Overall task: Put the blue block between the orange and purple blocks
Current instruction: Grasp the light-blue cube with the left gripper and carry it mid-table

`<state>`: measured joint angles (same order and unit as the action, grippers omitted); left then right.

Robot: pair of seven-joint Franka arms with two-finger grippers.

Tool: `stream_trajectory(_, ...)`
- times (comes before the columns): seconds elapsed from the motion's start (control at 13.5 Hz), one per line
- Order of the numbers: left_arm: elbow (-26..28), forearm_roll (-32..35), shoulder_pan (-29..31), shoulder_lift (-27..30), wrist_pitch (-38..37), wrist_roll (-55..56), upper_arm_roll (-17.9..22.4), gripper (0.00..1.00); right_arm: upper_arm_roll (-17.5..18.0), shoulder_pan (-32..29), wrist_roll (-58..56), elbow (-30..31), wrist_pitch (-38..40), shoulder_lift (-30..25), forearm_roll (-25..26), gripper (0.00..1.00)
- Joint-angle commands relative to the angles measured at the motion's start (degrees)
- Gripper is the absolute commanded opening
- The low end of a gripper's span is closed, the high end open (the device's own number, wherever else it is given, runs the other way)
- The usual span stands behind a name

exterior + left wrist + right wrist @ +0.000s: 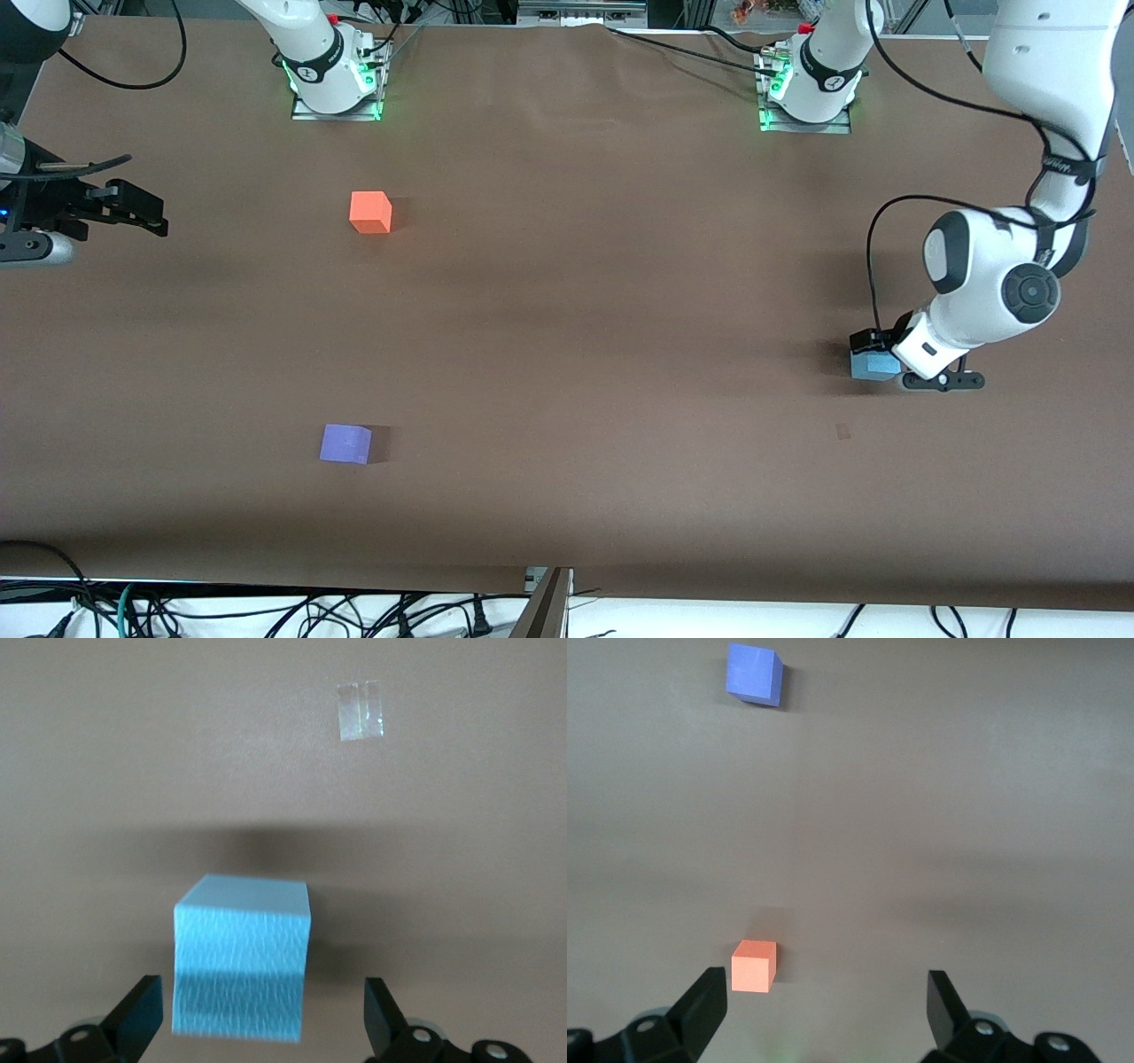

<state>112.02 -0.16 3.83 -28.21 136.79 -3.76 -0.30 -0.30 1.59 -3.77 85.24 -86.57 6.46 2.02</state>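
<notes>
The blue block (872, 365) sits on the table toward the left arm's end. My left gripper (897, 365) is lowered around it and open. In the left wrist view the blue block (241, 967) stands between the two fingers with a gap on each side, and my left gripper (263, 1014) touches nothing. The orange block (370, 213) and the purple block (345, 443) lie toward the right arm's end, the purple one nearer the front camera. My right gripper (151, 217) waits open and empty above that end. The right wrist view shows my right gripper (827, 1001), the orange block (754, 966) and the purple block (754, 673).
A small piece of clear tape (842, 431) is stuck to the brown table (585, 337) a little nearer the front camera than the blue block; the tape (360, 711) also shows in the left wrist view. Cables run along the table's edge nearest the front camera.
</notes>
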Motion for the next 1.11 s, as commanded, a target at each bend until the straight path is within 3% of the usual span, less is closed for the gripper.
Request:
stream_trajectory(0.0, -1.71, -0.9, 0.48, -2.46, 1.9, -3.8, 0.12, 1.0, -0.05, -0.18, -0.54, -1.04, 0.26, 0.4, -0.79, 1.0)
stream_trajectory(0.15, -2.07, -0.99, 0.48, -2.99, 1.99, -3.71, 0.12, 1.0, -0.05, -0.18, -0.8, -1.04, 0.26, 0.4, -0.53, 1.0)
stream_trajectory(0.3, -2.77, -0.9, 0.31, -3.17, 1.81, -3.88, 0.12, 0.33, -0.13, -0.18, -0.89, -1.04, 0.26, 0.4, -0.44, 1.0)
stream_trajectory(0.37, -3.12, -0.9, 0.04, -3.08, 1.64, -3.97, 0.12, 0.13, -0.22, -0.27, -0.89, -1.04, 0.26, 0.4, -0.35, 1.0)
stream_trajectory(0.44, -4.25, -0.64, -0.74, -3.08, 1.29, -3.71, 0.12, 0.0, -0.22, -0.18, -0.8, -1.04, 0.17, 0.4, -0.01, 1.0)
stream_trajectory(0.59, -6.54, -1.16, -1.19, -2.38, -1.33, -3.01, -2.49, 0.0, -0.49, -0.36, -0.8, -1.04, -1.31, 0.4, 0.09, 1.0)
stream_trajectory(0.81, -18.02, -5.98, -2.76, -2.46, -13.09, 5.39, -10.05, 0.0, -0.49, -0.8, -1.06, -1.04, -1.59, 0.83, -0.09, 1.0)
stream_trajectory(1.03, -24.64, -6.35, -13.46, -5.61, -17.08, 25.58, -10.6, 0.0, -0.4, -0.54, -1.06, -1.04, -1.59, 1.27, 0.17, 1.0)
